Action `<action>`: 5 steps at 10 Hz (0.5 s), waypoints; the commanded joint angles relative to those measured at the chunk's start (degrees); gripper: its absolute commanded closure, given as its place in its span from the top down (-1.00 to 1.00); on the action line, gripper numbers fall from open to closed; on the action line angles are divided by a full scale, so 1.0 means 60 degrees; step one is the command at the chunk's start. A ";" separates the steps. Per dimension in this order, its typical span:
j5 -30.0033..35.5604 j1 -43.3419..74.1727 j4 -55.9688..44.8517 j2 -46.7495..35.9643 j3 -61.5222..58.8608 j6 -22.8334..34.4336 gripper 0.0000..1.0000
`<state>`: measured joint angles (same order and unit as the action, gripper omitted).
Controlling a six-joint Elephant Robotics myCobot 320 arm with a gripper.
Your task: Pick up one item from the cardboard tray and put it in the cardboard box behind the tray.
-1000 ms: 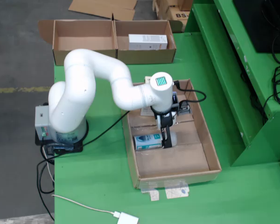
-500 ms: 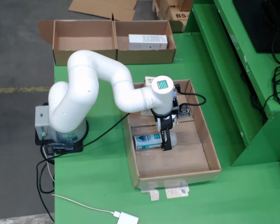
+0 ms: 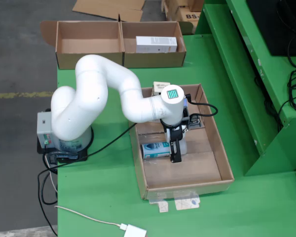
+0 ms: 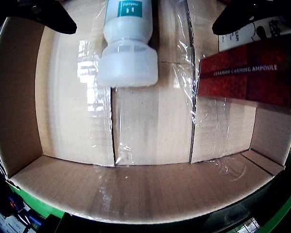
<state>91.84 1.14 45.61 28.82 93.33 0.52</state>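
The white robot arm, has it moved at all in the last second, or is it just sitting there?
The white robot arm shifted slightly: its elbow swung rightward in the fixed view and its black gripper sank a little toward the white bottle in the cardboard tray. Nothing was grasped; bottle, tray and rear cardboard box stayed put.

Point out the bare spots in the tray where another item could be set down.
Bare floor lies between the white bottle and the tray's near wall, and along its right wall. It is crowded at the far end, around the gripper and cable.

One fixed camera looks down from high above the green counter (image 3: 108,197). The second rides on the arm, facing close into the cardboard tray (image 4: 136,194), which both views share.
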 commanded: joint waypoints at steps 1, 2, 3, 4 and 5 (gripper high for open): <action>0.0019 0.0040 0.0328 -0.0036 -0.0199 0.0055 1.00; 0.0001 0.0065 0.0536 0.0061 -0.0102 0.0067 1.00; -0.0019 0.0076 0.0640 0.0139 -0.0062 0.0056 1.00; -0.0016 0.0095 0.0674 0.0243 -0.0071 0.0048 1.00; -0.0011 0.0126 0.0730 0.0351 -0.0067 0.0054 1.00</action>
<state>91.66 1.31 48.86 31.11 94.13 0.52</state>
